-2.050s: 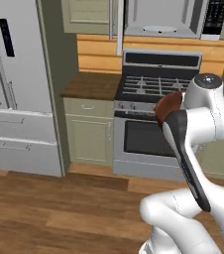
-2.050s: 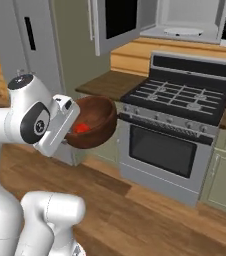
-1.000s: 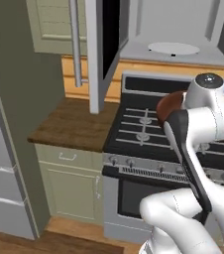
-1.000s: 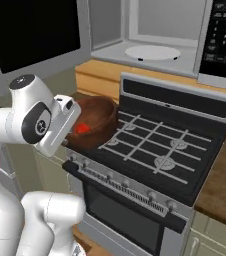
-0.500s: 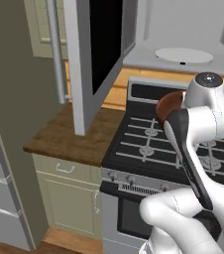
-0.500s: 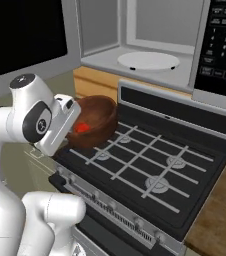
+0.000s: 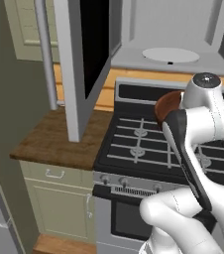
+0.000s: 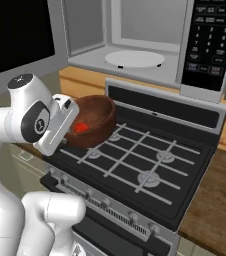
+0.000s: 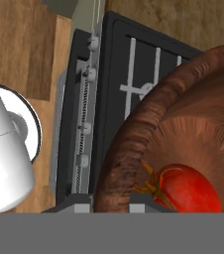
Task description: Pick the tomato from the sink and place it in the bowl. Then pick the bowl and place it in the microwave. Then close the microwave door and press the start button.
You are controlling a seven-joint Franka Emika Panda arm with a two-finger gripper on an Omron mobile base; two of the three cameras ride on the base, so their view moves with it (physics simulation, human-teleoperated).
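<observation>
LEFT BASE VIEW
- Bowl: the bowl [image 7: 167,105] is carried above the stove [image 7: 148,149], at 9 o'clock of the arm's upper housing, which covers most of it. A judgement: it is kept high so it can pass level into the microwave [image 7: 173,62] cavity above.
- Microwave door: the microwave door [image 7: 86,54] stands swung out at 10 o'clock of the bowl, its bar handle [image 7: 45,54] toward the camera. The opening is free for loading.
- Turntable: the white turntable plate [image 7: 170,54] lies at 12 o'clock of the bowl, well apart and higher.
- Bench: a wooden bench [image 7: 59,139] lies at 9 o'clock of the stove.

RIGHT BASE VIEW
- Added detail: the bowl's inside faces this camera, so the tomato [image 8: 80,127] is seen resting in it, low on the side nearest the arm.
- Bowl attitude: tipped somewhat, opening toward 11 o'clock. A judgement: a steeper tilt could let the tomato roll out.
- Button panel: the dark button panel [image 8: 207,42] sits at 3 o'clock of the cavity; it is not needed yet.

HAND VIEW
- Added detail: the tomato's green stem and the bowl's thick rim show close up, with the stove's front knobs [image 9: 84,129] far below at 9 o'clock.
- Fingers: the gripper [image 9: 111,207] has its fingers set narrow across the bowl's rim, holding the bowl.
</observation>
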